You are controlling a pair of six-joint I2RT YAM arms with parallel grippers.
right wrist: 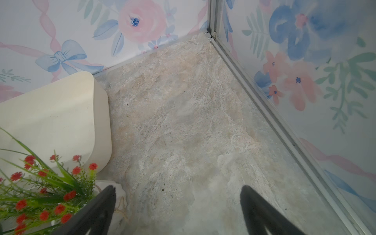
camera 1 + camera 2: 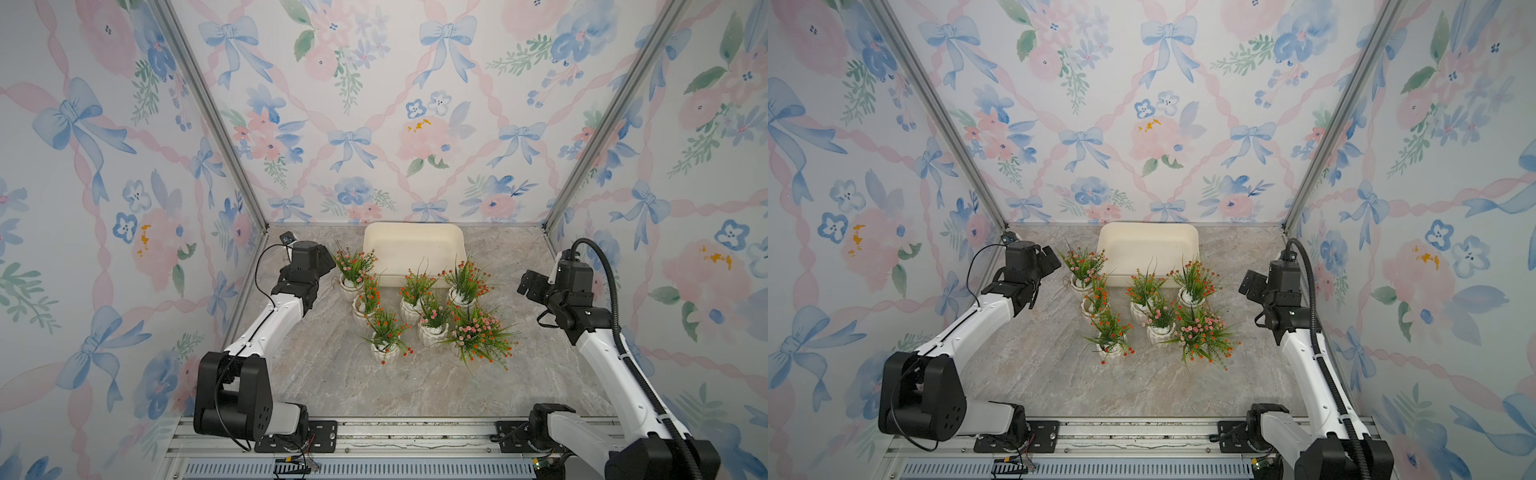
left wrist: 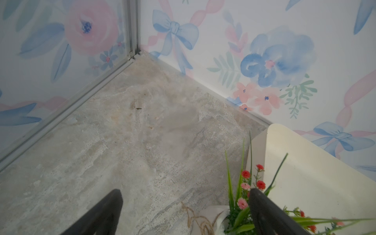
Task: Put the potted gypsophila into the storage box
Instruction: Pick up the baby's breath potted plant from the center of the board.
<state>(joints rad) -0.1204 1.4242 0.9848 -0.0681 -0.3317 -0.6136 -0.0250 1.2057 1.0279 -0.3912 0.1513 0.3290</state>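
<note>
Several potted gypsophila (image 2: pixel 432 320) (image 2: pixel 1156 320) in small white ribbed pots stand clustered on the stone-patterned table, just in front of the storage box (image 2: pixel 413 247) (image 2: pixel 1148 245). The cream box sits against the back wall and holds nothing. My left gripper (image 2: pixel 326 258) (image 3: pixel 185 192) hovers open beside the leftmost pink-flowered pot (image 2: pixel 352 269) (image 3: pixel 220 215), with nothing between its fingers. My right gripper (image 2: pixel 524 286) (image 1: pixel 178 188) stands open to the right of the cluster, over bare table. The red-flowered pot (image 2: pixel 465 282) (image 1: pixel 44 193) lies beside one of its fingers.
Floral-papered walls close in the table at the back and on both sides, with metal frame rails (image 3: pixel 67 109) (image 1: pixel 264 105) along the corners. The box's corner shows in each wrist view (image 3: pixel 305 173) (image 1: pixel 50 114). Bare table lies toward the front (image 2: pixel 415 386).
</note>
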